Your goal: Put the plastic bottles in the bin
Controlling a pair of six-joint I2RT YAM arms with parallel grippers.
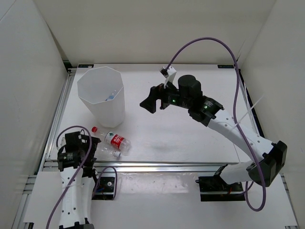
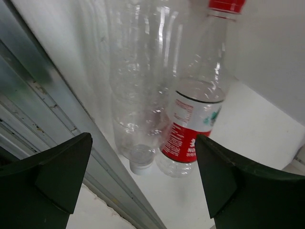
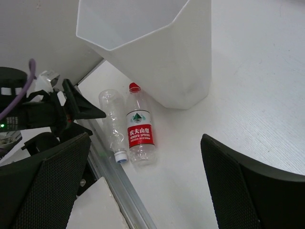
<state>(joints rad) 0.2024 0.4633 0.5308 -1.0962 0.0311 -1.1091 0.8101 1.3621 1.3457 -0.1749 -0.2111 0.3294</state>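
Two plastic bottles lie side by side on the table in front of the bin (image 1: 101, 95). One has a red label and red cap (image 1: 114, 140) (image 2: 195, 124) (image 3: 139, 129). The other is unlabelled with a white cap (image 1: 108, 150) (image 2: 138, 95) (image 3: 112, 121). My left gripper (image 1: 89, 145) (image 2: 143, 140) is open just short of their near ends, holding nothing. My right gripper (image 1: 148, 101) (image 3: 145, 138) hangs open and empty above mid-table, right of the bin. A bit of blue and clear plastic (image 1: 110, 97) shows deep inside the bin.
An aluminium rail (image 1: 143, 164) (image 2: 47, 124) (image 3: 114, 186) runs along the table's near edge, right beside the unlabelled bottle. White walls close in the left, back and right sides. My left gripper (image 3: 81, 107) also appears in the right wrist view.
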